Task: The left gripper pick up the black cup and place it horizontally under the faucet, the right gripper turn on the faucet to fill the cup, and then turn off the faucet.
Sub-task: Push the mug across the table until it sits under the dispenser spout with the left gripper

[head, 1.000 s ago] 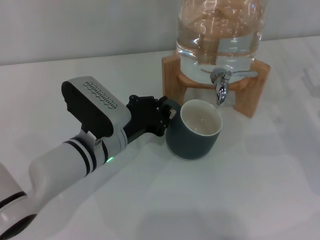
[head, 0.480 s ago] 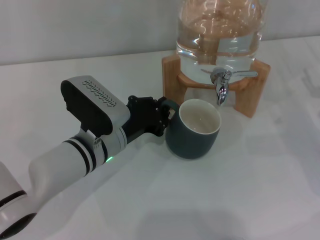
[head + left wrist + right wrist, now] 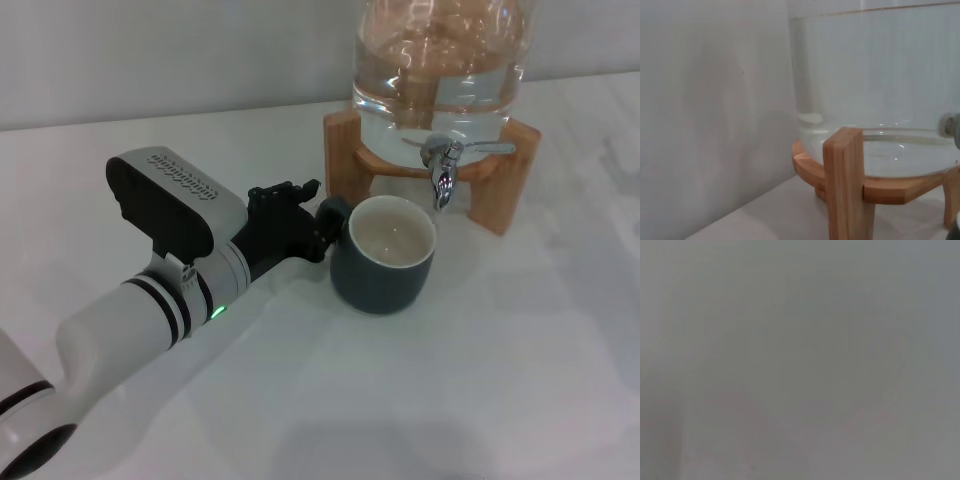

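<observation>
Shifted slightly left since earlier: black cup (image 3: 385, 255), squat teal-grey with cream inside, upright beneath faucet (image 3: 441, 166), handle released by opening left gripper (image 3: 322, 222); left wrist view: glass jar (image 3: 875, 85) on wooden stand (image 3: 850, 180); right wrist view: featureless grey

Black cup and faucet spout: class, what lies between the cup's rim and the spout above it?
Nothing: in the head view, the faucet spout hangs just over the black cup rim's far right edge, the gap bare.
</observation>
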### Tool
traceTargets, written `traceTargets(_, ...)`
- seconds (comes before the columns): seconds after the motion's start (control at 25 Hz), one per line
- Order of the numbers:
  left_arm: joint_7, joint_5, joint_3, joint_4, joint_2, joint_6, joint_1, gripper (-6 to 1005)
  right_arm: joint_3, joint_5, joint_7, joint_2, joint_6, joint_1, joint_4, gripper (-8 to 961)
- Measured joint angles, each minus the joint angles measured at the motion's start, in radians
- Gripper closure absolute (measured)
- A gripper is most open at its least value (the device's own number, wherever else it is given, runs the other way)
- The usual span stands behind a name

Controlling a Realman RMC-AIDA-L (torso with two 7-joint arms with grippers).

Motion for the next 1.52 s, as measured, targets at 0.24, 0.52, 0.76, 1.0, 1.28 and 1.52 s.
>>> traceTargets(0.24, -0.003, 0.002, 0.0, 0.001, 0.0, -0.001, 0.0, 623, 0.0, 0.0, 0.0, 0.0, 0.001, -0.001, 0.0, 145)
traceTargets(0.52, -0.003, -0.001, 0.0, 0.002, 0.0, -0.002, 0.0, 535, 0.0, 0.0, 0.0, 0.0, 0.023, -0.001, 0.006, 145)
traceTargets(0.76, -0.003, -0.011, -0.004, 0.005, 0.0, -0.008, -0.009, 404, 0.0, 0.0, 0.0, 0.0, 0.032, -0.003, 0.009, 145)
traceTargets(1.0, -0.004, -0.031, -0.008, -0.002, 0.0, -0.009, -0.025, 334, 0.0, 0.0, 0.0, 0.0, 0.036, -0.003, 0.01, 145)
traceTargets(1.28, -0.004, -0.034, -0.003, -0.007, 0.0, -0.011, -0.032, 323, 0.0, 0.0, 0.0, 0.0, 0.036, -0.003, 0.01, 145)
traceTargets(1.52, -0.004, -0.035, -0.001, -0.003, 0.0, -0.013, -0.021, 315, 0.0, 0.0, 0.0, -0.003, 0.036, -0.003, 0.01, 145)
